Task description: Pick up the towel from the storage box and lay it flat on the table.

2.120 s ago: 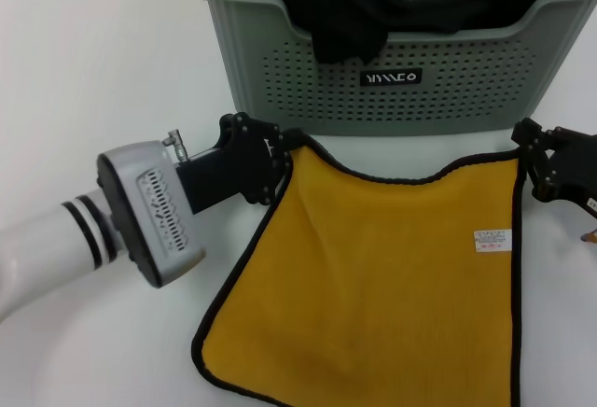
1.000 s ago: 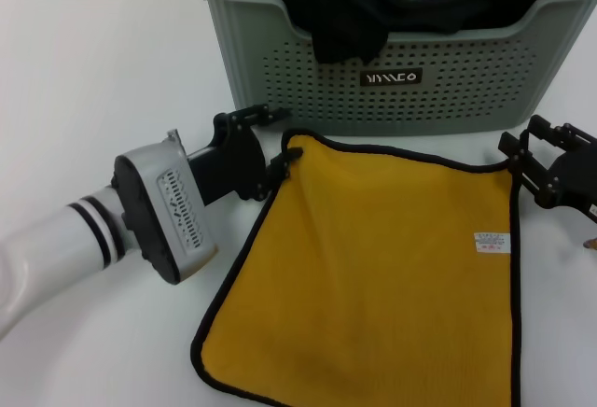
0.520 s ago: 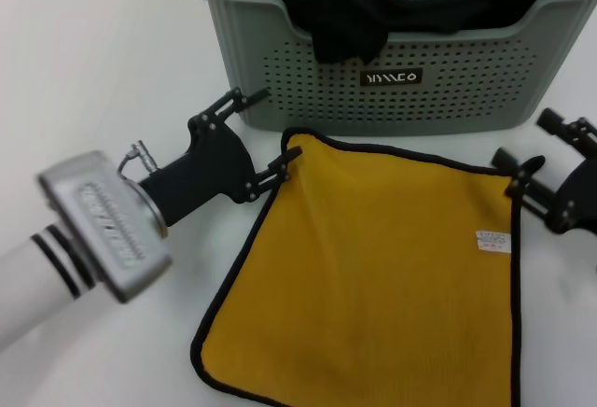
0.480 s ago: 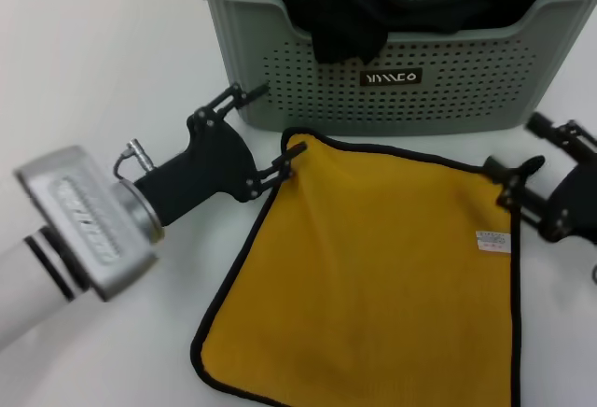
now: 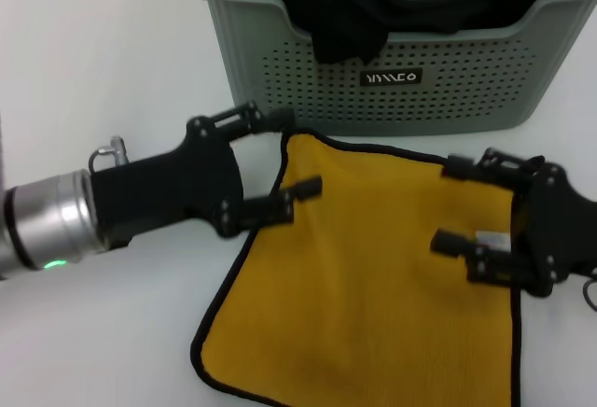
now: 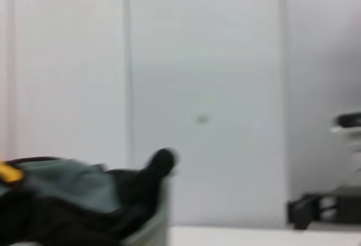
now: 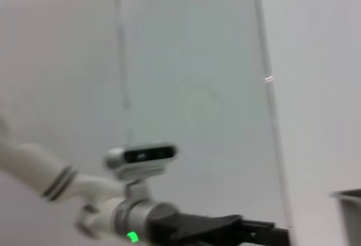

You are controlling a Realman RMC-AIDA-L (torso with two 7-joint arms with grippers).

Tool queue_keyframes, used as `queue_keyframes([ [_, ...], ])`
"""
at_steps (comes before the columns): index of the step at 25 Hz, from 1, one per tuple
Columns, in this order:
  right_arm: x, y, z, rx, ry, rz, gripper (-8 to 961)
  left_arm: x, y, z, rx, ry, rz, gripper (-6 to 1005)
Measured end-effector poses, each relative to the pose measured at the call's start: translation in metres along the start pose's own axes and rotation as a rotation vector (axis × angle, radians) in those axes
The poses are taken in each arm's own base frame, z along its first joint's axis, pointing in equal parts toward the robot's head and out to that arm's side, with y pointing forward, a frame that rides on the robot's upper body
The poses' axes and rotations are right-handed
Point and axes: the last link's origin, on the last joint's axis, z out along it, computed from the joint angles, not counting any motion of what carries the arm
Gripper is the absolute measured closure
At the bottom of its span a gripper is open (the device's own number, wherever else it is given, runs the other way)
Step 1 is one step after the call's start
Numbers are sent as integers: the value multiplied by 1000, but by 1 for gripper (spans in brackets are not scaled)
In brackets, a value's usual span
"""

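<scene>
On the table (image 5: 112,71), towel (image 5: 373,304) flat between open, empty left (image 5: 280,160) and right (image 5: 462,202) end effectors

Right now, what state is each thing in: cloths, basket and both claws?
Bright yellow microfibre towel: spread flat on the white table, yellow side up, gripped by neither claw.
Pale grey-green perforated storage box: upright, holding dark cloth.
Left claw: open, above the towel's near-box corner.
Right claw: open, above the towel's other side.
</scene>
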Motion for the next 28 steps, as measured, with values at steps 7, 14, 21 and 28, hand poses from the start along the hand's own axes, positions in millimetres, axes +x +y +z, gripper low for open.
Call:
queue_keyframes([
  [7, -13, 3, 10, -146, 54, 34, 231, 16, 16, -7, -249, 8, -98, 240],
  [14, -15, 4, 14, -185, 79, 67, 232, 21, 21, -19, -266, 47, -88, 240],
  [21, -20, 0, 29, -223, 113, 63, 234, 20, 22, -24, -252, 45, -99, 240],
  [28, -19, -3, 41, -225, 135, 40, 236, 18, 24, -34, -220, 55, -110, 240],
])
